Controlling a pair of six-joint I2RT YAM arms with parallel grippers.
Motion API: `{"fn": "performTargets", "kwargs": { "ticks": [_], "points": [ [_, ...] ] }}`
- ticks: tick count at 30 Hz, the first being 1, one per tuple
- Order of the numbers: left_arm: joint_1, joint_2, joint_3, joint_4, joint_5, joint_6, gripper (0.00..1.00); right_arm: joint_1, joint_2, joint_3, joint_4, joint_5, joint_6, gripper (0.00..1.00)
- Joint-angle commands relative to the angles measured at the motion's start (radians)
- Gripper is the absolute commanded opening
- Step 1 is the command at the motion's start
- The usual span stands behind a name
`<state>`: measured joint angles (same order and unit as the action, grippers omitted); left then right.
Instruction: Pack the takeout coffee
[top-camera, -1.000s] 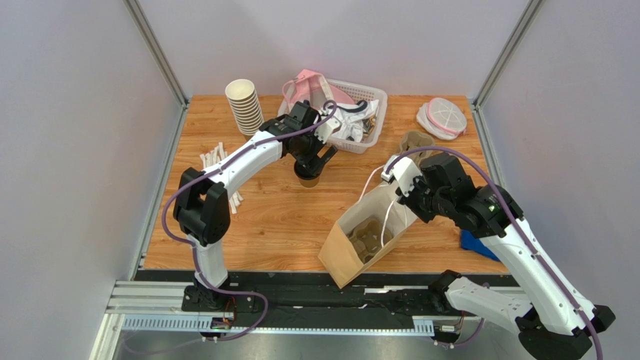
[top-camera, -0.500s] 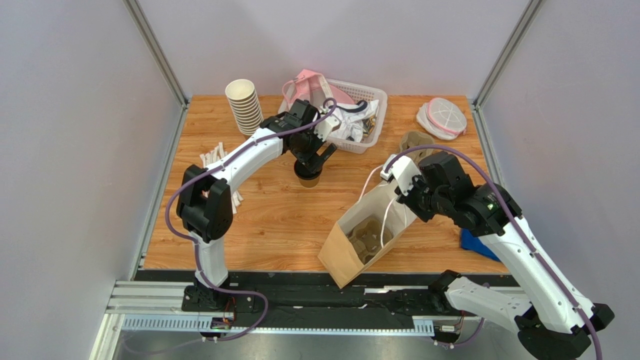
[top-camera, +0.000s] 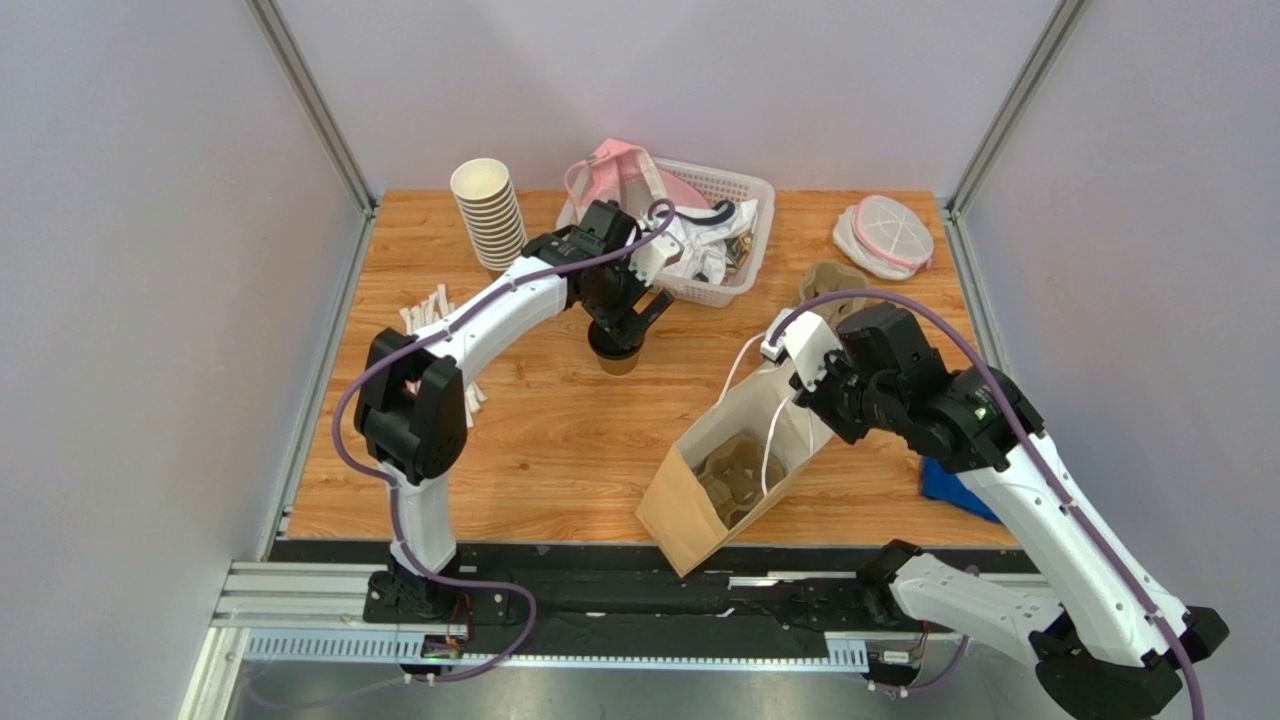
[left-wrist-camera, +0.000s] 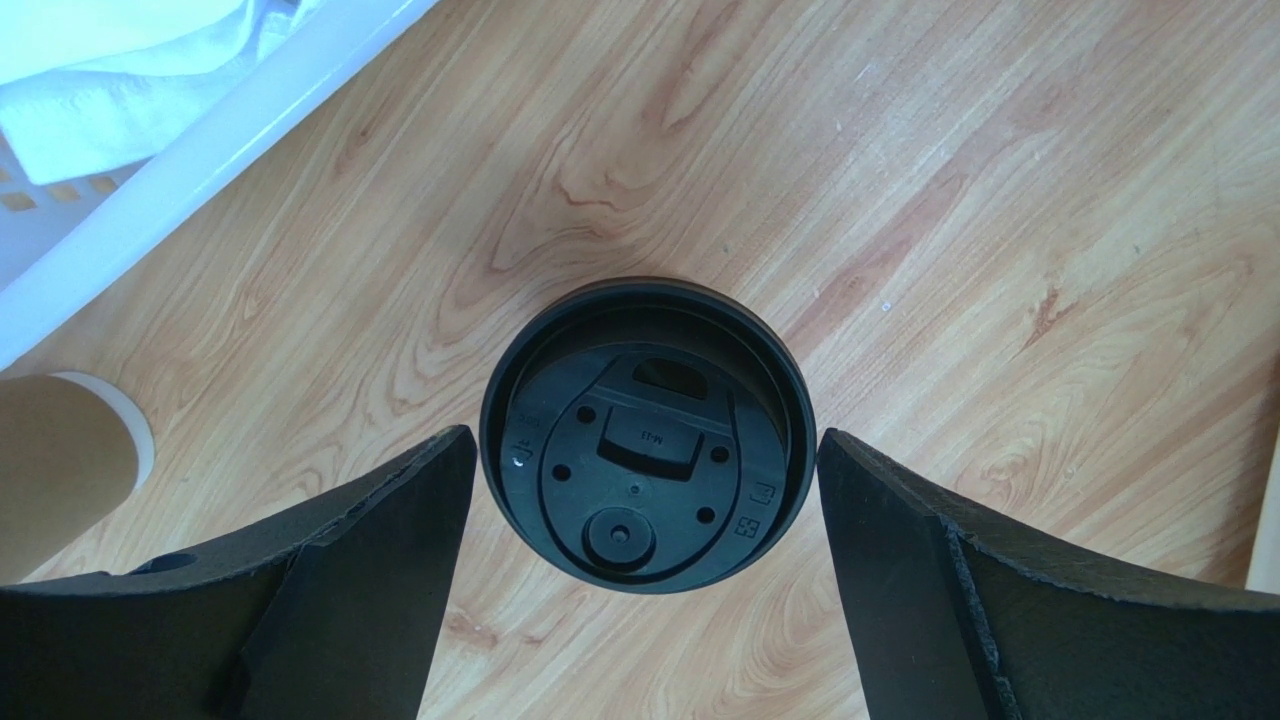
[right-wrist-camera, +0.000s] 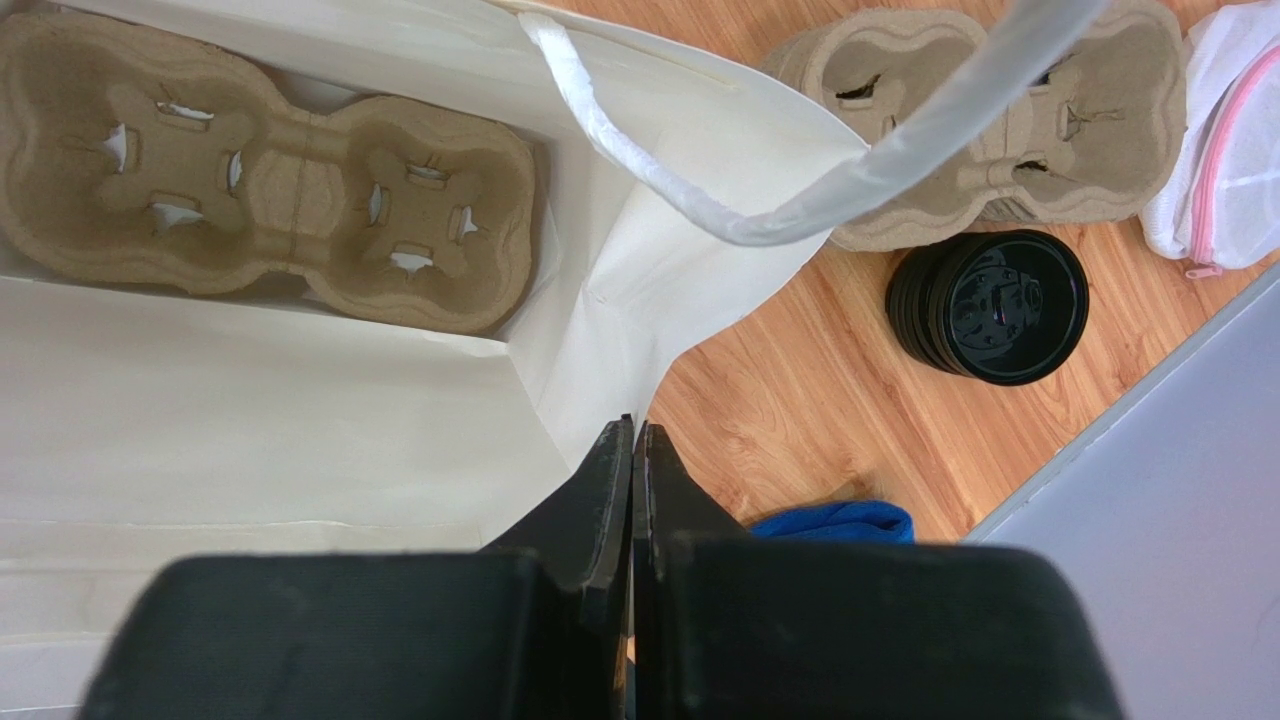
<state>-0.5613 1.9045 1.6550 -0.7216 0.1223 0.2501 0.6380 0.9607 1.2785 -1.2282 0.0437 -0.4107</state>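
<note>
Over the last second the left hand (left-wrist-camera: 646, 444) has only nudged slightly. It now brackets the coffee cup (left-wrist-camera: 648, 440). In the left wrist view one finger stands on each side of the black lid, both just clear of it, spread wide and grasping nothing. The cup stands upright on the desk (top-camera: 556, 435), a little above the middle of the top view and just below the white basket (top-camera: 747, 225).

The right hand (right-wrist-camera: 631, 438) has not shifted. It is clenched flat, apparently pinching the rim of the paper bag (top-camera: 718, 483) lower right of centre. This holds the bag's mouth open, with a cardboard carrier (right-wrist-camera: 286, 195) lying inside.

So the cup looks lined up for a grip but is not yet taken. Closing on it and carrying it to the bag are still to do.
</note>
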Motion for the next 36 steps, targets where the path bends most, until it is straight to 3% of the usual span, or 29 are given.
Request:
{"fn": "performTargets", "kwargs": {
  "ticks": [1,22,28,31,36],
  "points": [
    [0.003,0.016,-0.008,0.008,0.013,0.023,0.93,-0.003,0.018,0.013,-0.005,-0.011,0.018,0.00],
    [0.015,-0.007,-0.072,0.065,0.036,0.005,0.87,-0.004,0.027,0.027,-0.011,-0.011,0.009,0.00],
    [0.015,-0.004,-0.098,0.085,0.019,0.014,0.82,-0.003,0.029,0.030,-0.011,-0.010,0.012,0.00],
    [0.015,-0.005,-0.109,0.082,0.027,0.020,0.76,-0.003,0.027,0.032,-0.011,-0.013,0.015,0.00],
    [0.015,-0.030,-0.118,0.044,0.056,0.028,0.56,-0.003,0.039,0.053,-0.016,-0.028,0.021,0.00]
  ]
}}
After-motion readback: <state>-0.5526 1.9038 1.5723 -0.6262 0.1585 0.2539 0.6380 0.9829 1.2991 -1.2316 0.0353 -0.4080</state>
